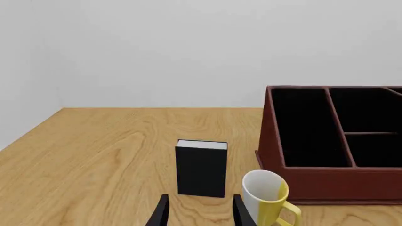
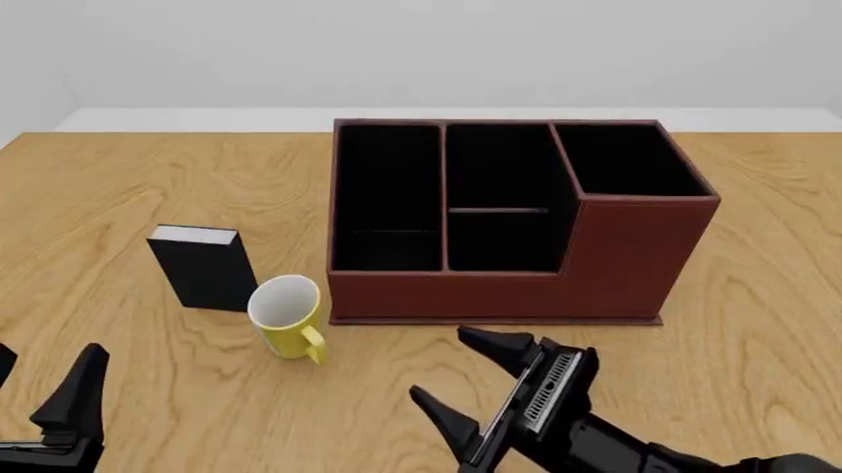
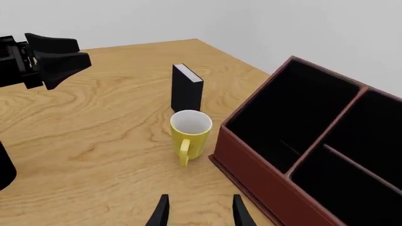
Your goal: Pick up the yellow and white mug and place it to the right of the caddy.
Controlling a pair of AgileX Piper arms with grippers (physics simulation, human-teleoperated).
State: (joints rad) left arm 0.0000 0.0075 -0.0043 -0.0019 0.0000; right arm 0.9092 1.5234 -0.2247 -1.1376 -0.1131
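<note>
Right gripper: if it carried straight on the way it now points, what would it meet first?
Probably the yellow and white mug. It stands ahead of the open right gripper, with only bare table between them. Depth is uncertain; a level path might pass over it.

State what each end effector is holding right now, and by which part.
Nothing is held. The left end effector and right end effector are both open, and the yellow and white mug stands untouched on the table.
</note>
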